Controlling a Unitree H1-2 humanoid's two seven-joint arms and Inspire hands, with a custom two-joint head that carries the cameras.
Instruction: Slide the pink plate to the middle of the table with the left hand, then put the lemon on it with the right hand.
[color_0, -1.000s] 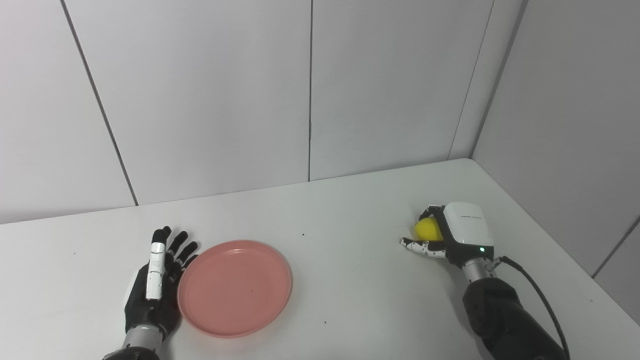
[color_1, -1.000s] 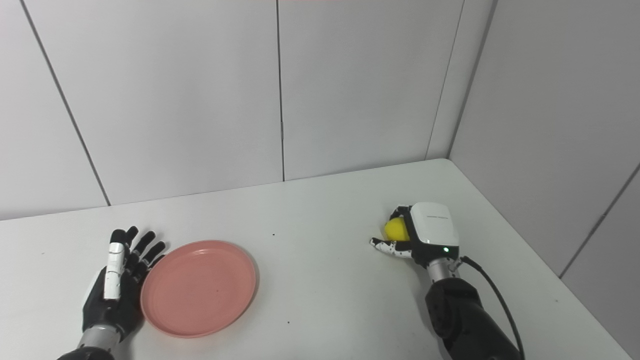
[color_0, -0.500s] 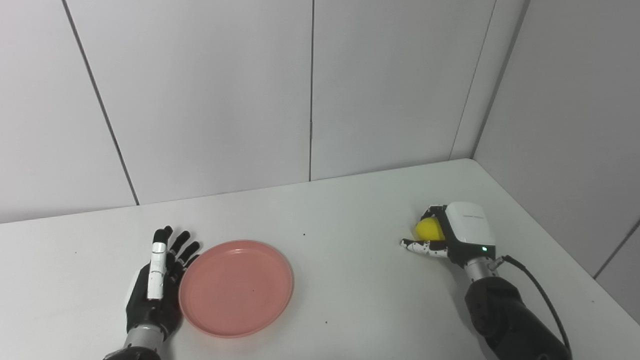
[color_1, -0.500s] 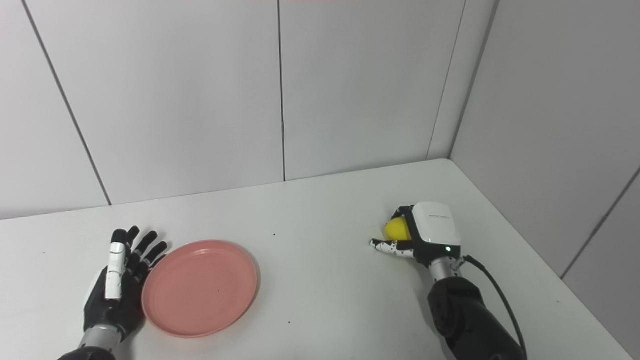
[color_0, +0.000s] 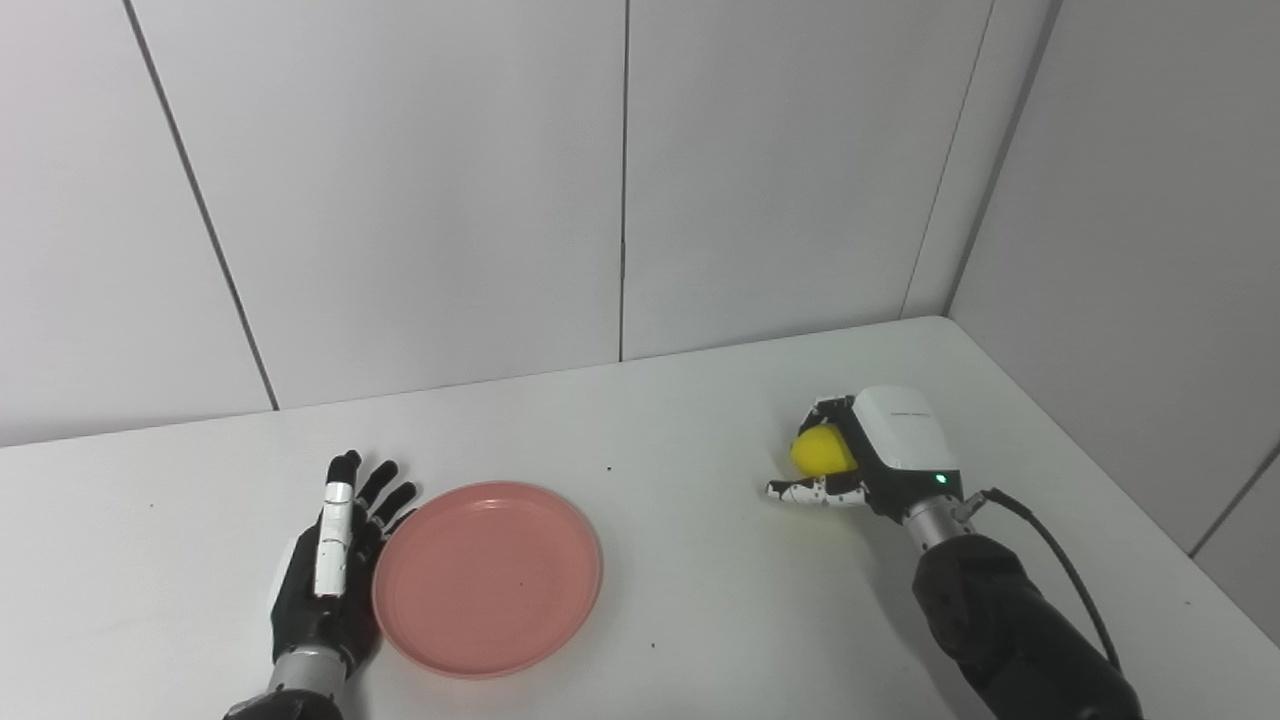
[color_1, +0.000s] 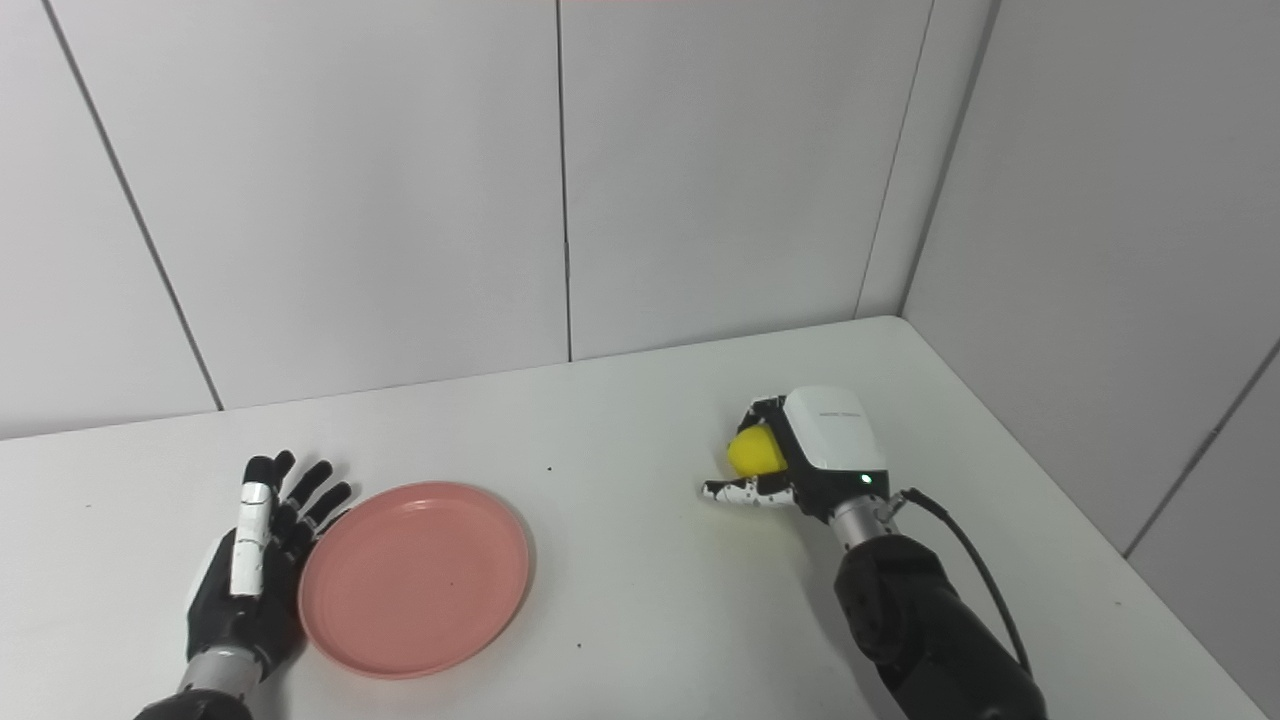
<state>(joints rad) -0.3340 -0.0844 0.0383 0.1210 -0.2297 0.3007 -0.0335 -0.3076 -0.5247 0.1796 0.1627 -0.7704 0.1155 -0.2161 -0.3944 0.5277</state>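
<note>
Status entry, near to far. Left hand (color_0: 325, 580): your fingers (color_0: 385, 495) are extended forward, edge-on against the pink plate's (color_0: 487, 575) left rim. Plate: left of centre, so you judge the slide unfinished. Right hand (color_0: 880, 455): fingers curled around the lemon (color_0: 822, 449), thumb extended beneath; whether it is clear of the desk you cannot tell. Placing the lemon on the plate remains.

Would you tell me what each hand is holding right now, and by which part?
The right hand holds the lemon around its body, fingers curled over it. The left hand holds nothing; it lies open against the pink plate's left rim.
</note>
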